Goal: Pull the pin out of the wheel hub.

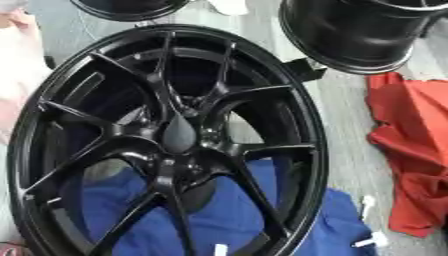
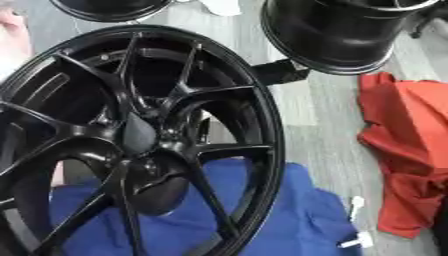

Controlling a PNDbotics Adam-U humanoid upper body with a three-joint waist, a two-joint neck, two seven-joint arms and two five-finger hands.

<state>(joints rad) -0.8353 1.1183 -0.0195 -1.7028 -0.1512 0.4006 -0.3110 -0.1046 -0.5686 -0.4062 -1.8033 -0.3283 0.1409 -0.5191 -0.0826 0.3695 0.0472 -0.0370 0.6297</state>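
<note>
presently: neither hand in view, so their state cannot be told; the step looks like locating the pin before any reach. black wheel hub [image 1: 175, 140], glossy, thin forked spokes, lies on the floor over a blue cloth [image 1: 219, 215]. pin not discernible. red cloth [image 1: 411, 150] lies at the right.

Grey plank floor [image 1: 350, 125]. On it: a blue cloth [image 1: 219, 210] beneath the large black wheel [image 1: 166, 135]; a red cloth [image 1: 416, 145] crumpled at the right; small white pieces [image 1: 372, 240] between the two cloths; a second black rim [image 1: 359, 32] at the far right, another [image 1: 127, 7] at the far left.
</note>
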